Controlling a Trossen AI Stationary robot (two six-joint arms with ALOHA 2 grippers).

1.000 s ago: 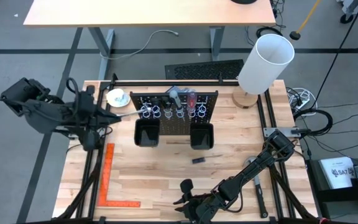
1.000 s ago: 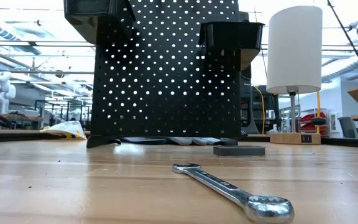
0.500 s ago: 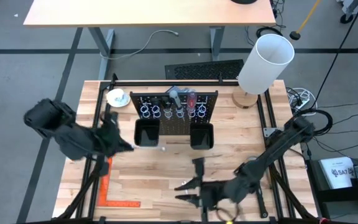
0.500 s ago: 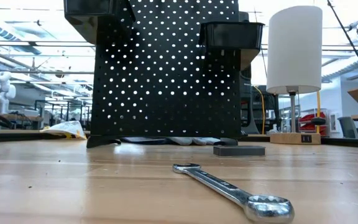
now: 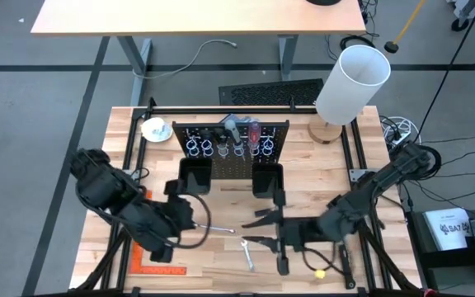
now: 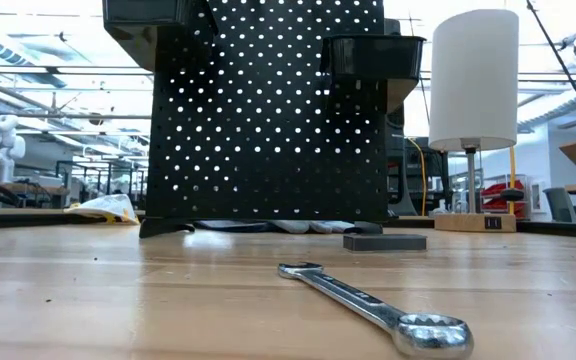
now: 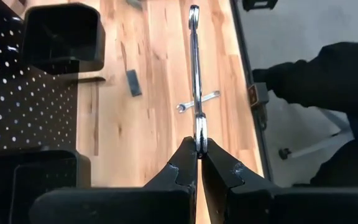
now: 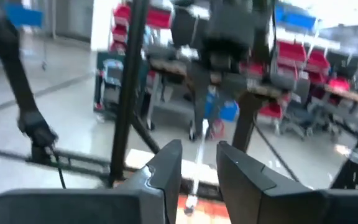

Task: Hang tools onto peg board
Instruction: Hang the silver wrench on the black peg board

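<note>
The black peg board (image 5: 233,142) stands at the table's far middle with two black bins (image 5: 195,175) and several tools in its wire rings (image 5: 237,147). My left gripper (image 5: 196,223) is near the table's near left, shut on a silver wrench (image 5: 223,230) that points toward the table's right edge. My right gripper (image 5: 260,227) is open and empty, facing the left gripper just past the wrench's free end. A second short wrench (image 5: 247,254) lies flat on the table near the front, also in the low view (image 6: 368,305). My left gripper pinches the wrench's near end (image 7: 199,132) between its two fingers. The fingers slant steeply down, coming from the table's left. The wrench sticks straight out beyond the fingertips, edge-on and level, its far end (image 7: 194,11) free and clear of the table.
A small dark block (image 7: 132,81) lies on the table before the right bin (image 5: 268,179). An orange L-square (image 5: 143,243) lies at the near left. A white lamp (image 5: 349,82) stands at the far right, a white object (image 5: 155,129) at the far left.
My left gripper has carried the wrench from beside the peg board's left end toward the table's near edge and right. My right gripper has risen from the near edge and gone toward the table's middle, facing the left gripper.
</note>
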